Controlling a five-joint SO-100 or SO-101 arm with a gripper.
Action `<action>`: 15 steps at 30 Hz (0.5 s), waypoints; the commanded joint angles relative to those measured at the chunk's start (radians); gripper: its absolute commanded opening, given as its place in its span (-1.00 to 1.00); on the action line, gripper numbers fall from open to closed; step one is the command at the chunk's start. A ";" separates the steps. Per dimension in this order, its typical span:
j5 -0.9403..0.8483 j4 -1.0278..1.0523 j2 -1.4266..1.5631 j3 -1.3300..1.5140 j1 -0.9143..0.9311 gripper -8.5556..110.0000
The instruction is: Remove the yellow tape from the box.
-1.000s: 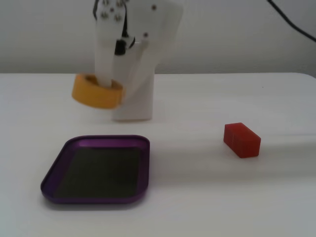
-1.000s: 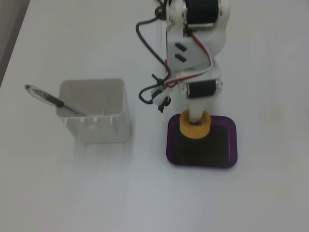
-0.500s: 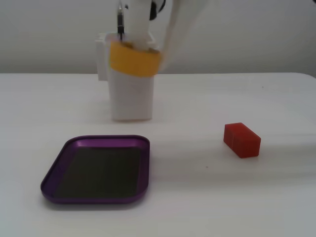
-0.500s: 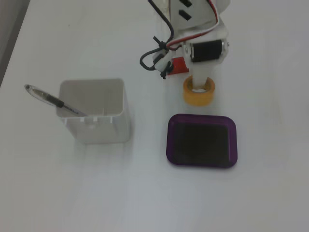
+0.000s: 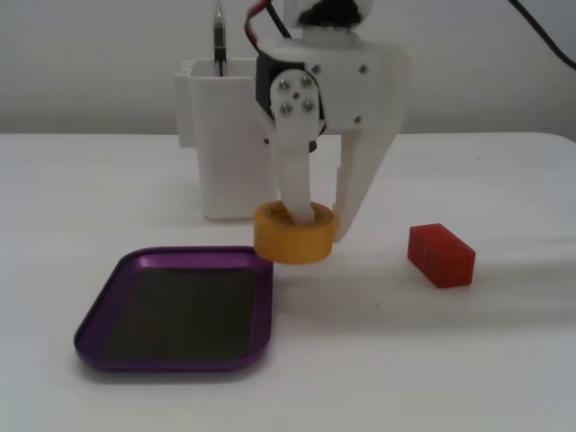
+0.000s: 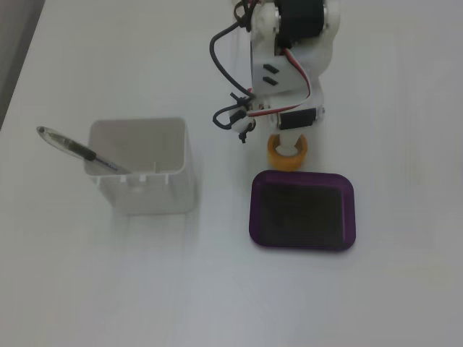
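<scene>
The yellow tape [image 5: 292, 236] is a thick roll held in my gripper [image 5: 321, 225], outside the box at its far right corner. One white finger sits in the roll's hollow core and the other presses its outer wall. The box [image 5: 171, 360] is a shallow purple tray with a dark bottom, and nothing lies in it. In the fixed view from above, the tape [image 6: 275, 155] sits just beyond the box's rim [image 6: 255, 210], under my gripper [image 6: 288, 148]. I cannot tell whether the roll touches the table.
A red block [image 5: 440, 255] lies on the table right of the tape. A tall white container [image 5: 220, 153] with a pen [image 5: 219, 40] stands behind the gripper; it also shows from above [image 6: 141, 177], left of the box.
</scene>
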 commanded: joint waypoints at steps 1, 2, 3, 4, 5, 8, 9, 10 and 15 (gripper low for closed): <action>-0.006 -0.058 0.087 0.048 0.034 -0.87; -0.006 -0.071 0.097 0.066 0.046 -0.87; -0.008 -0.086 0.110 0.092 0.057 -0.87; -0.008 -0.107 0.129 0.123 0.063 -0.87; -0.009 -0.130 0.150 0.156 0.069 -0.87; -0.044 -0.201 0.224 0.281 0.071 -0.87; -0.048 -0.233 0.249 0.328 0.071 -0.87; -0.048 -0.268 0.270 0.371 0.071 -0.87; -0.049 -0.379 0.331 0.532 0.071 -0.87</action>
